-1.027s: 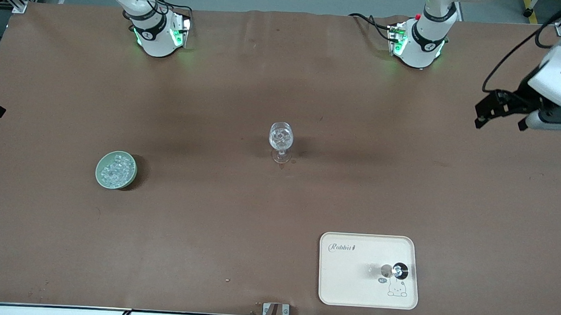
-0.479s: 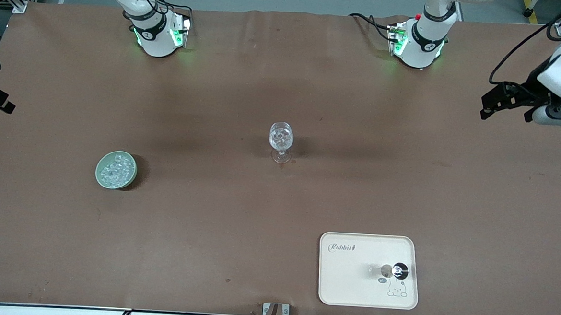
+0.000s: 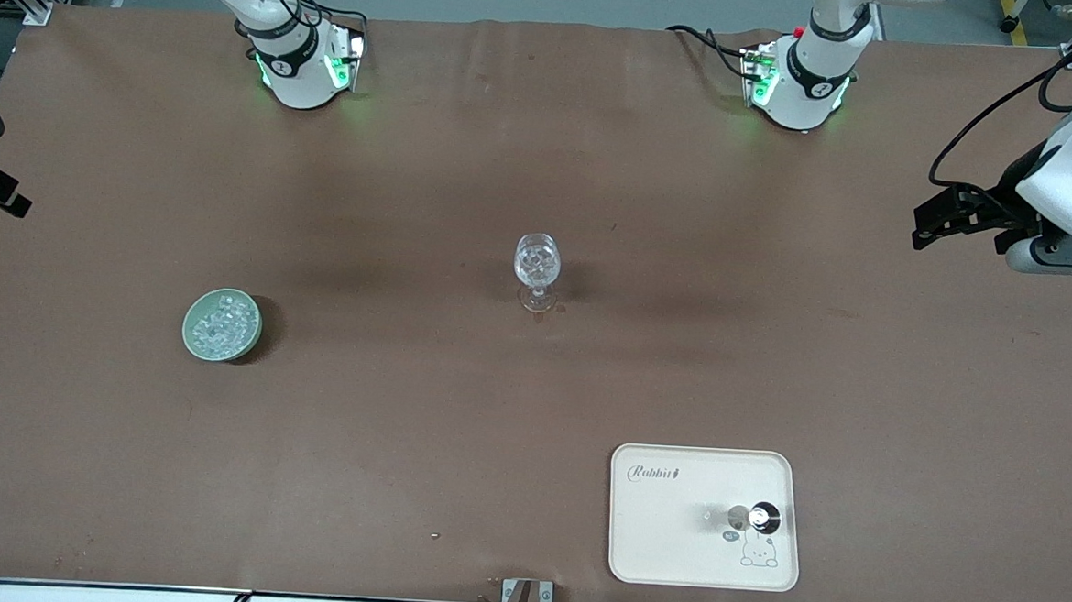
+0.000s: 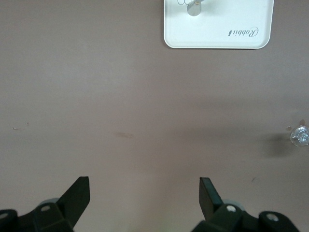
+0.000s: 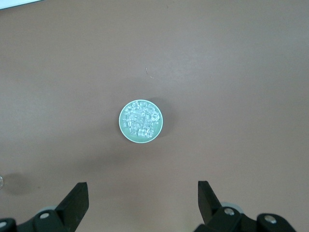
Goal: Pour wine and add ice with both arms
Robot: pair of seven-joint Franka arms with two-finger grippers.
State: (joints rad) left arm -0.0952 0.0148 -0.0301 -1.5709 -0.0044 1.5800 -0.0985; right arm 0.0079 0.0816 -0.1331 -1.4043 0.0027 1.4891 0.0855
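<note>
- With both arms pulled out to the table's ends, we see no step in progress; nothing is gripped.
- Wine glass (image 3: 537,269) stands upright mid-table. Its bowl holds something clear and glinting; we can't tell ice from liquid or bare glass.
- Green bowl (image 3: 222,324) of ice cubes (image 5: 140,121) sits toward the right arm's end, a bit nearer the front camera than the glass, well apart from it.
- White tray (image 3: 661,546) lies near the front edge, toward the left arm's end. On it stands a small bottle-like thing seen from the top, dark cap (image 3: 763,516); we take it for the wine but can't confirm.
- Left gripper (image 4: 145,193) is up over the table's edge at the left arm's end, fingers spread wide, empty.
- Right gripper (image 5: 142,195) hangs high over the table near the bowl, jaws wide apart, empty; only a dark bit of it shows at the front view's edge.
- Our read: scene fits either a glass awaiting wine and ice, or one already served with the arms parked. Glass contents would settle it; we can't resolve them.
- Any bottle grasp needs a side approach at the body; any ice pick needs a straight drop into the bowl.
</note>
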